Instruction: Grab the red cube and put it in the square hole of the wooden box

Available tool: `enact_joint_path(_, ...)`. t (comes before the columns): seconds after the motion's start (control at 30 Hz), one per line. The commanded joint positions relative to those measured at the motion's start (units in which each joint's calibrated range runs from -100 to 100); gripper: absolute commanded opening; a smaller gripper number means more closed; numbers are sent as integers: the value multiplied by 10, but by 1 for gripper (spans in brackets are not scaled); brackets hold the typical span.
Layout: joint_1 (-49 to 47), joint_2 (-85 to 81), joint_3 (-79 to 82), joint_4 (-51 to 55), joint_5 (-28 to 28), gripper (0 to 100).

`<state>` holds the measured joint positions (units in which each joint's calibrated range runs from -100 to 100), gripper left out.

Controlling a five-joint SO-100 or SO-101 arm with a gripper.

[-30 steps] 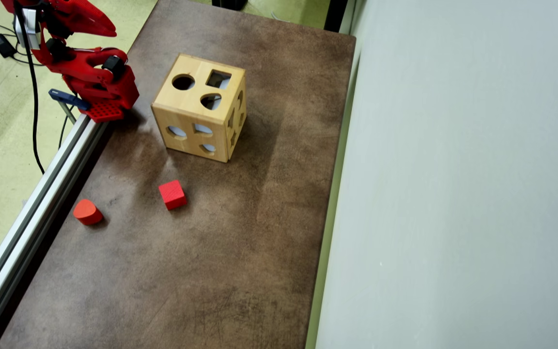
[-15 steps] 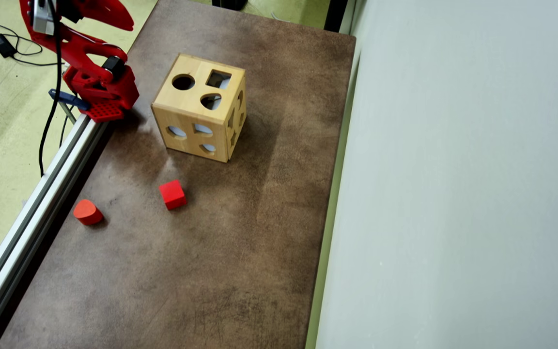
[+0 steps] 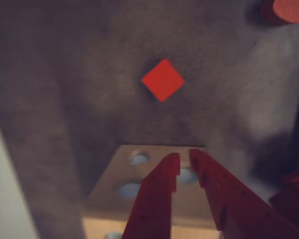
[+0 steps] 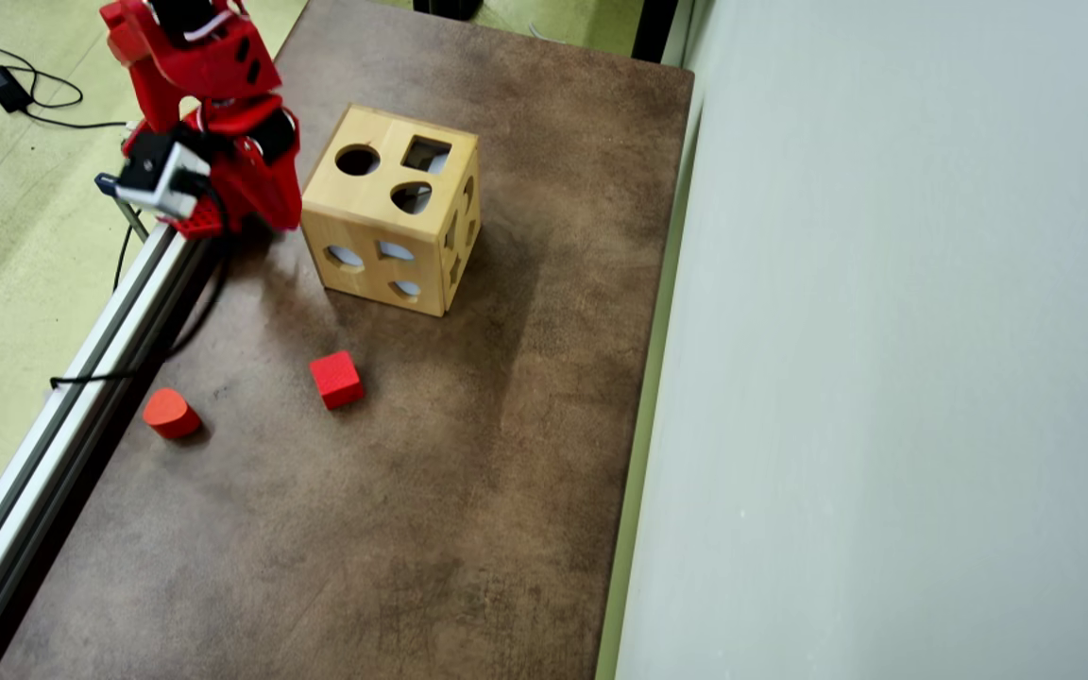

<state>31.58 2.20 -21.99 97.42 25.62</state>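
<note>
**Reaching for the red cube: arm poised beside the box, nothing held**

Starting at the left of the overhead view, an orange-red block with a rounded side [image 4: 170,413] lies on the brown counter [image 4: 468,491] close to the metal rail [image 4: 53,444] along its edge. Just right of it, well apart from the arm, the red cube [image 4: 336,379] sits loose on the counter, corner-on to the camera. Farther back stands the wooden box [image 4: 391,210], its top face showing a round hole, a teardrop hole and, at the far right corner, the square hole [image 4: 426,154].

The red arm [image 4: 213,123] rises from its base at the counter's upper left edge, folded high and leaning toward the box. In the wrist view the gripper [image 3: 184,159] points out over the box's near face, with the cube ahead and slightly left. The fingers [image 3: 159,194] are nearly pressed together with a narrow gap, and they hold nothing.

To do this step well, the fingers should probably spread wider than the cube before coming down. Since the cube sits diagonally to them, turning the wrist to meet two flat faces would likely give a steadier grip than pinching corners.
</note>
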Motion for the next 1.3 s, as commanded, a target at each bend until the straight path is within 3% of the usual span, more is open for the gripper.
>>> enact_joint_path(0.0,10,105,-23,3,65,5)
enact_joint_path(0.17,10,210,-24,-71,124,5)
enact_joint_path(0.3,10,226,-14,-172,132,5)
enact_joint_path(0.43,10,259,-14,-207,133,5)
enact_joint_path(1.07,-33,321,-14,-201,134,5)
enact_joint_path(1.27,-27,318,-13,-197,172,5)
